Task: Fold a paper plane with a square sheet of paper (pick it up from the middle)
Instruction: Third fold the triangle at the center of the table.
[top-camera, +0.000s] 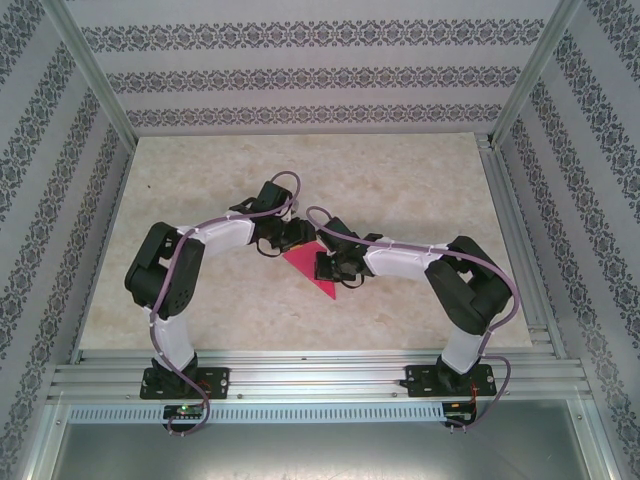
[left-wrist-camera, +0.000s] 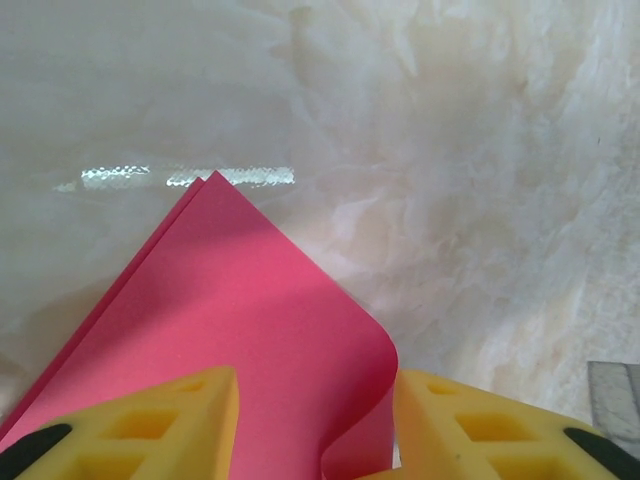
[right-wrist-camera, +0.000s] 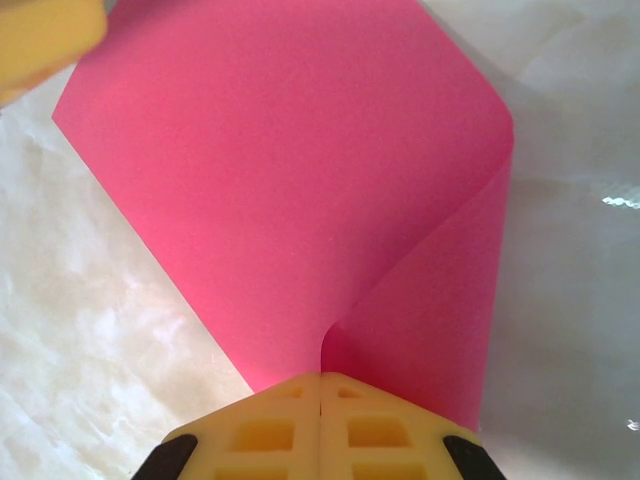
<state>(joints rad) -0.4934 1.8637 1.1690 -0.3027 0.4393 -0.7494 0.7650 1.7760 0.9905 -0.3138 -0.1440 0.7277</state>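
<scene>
Status: square sheet of paper (top-camera: 305, 268) sits mid-surface (top-camera: 400, 180), right between the two arms. From the top it reads as a magenta triangle with its point toward the near edge.

Right pincer (top-camera: 326, 268): fingers pressed together, clamped on the sheet. Right wrist view has the yellow fingers (right-wrist-camera: 280, 430) closed at the bottom of frame, with the paper (right-wrist-camera: 300, 180) pinched where the two layers meet. From there the sheet bends over in a soft, uncreased curve along its right side. A yellow finger (right-wrist-camera: 40, 40) of the other arm sits at the sheet's far-left corner.

Left pincer (top-camera: 292, 240): fingers apart. Left wrist view has one yellow finger (left-wrist-camera: 150, 425) on each side of the gap, and the rolled fold of the paper (left-wrist-camera: 230, 320) sits in that gap. Two layers are visible there, edges almost aligned at the far corner, the lower one peeking out on the left.

Marbled surface is glossy.
</scene>
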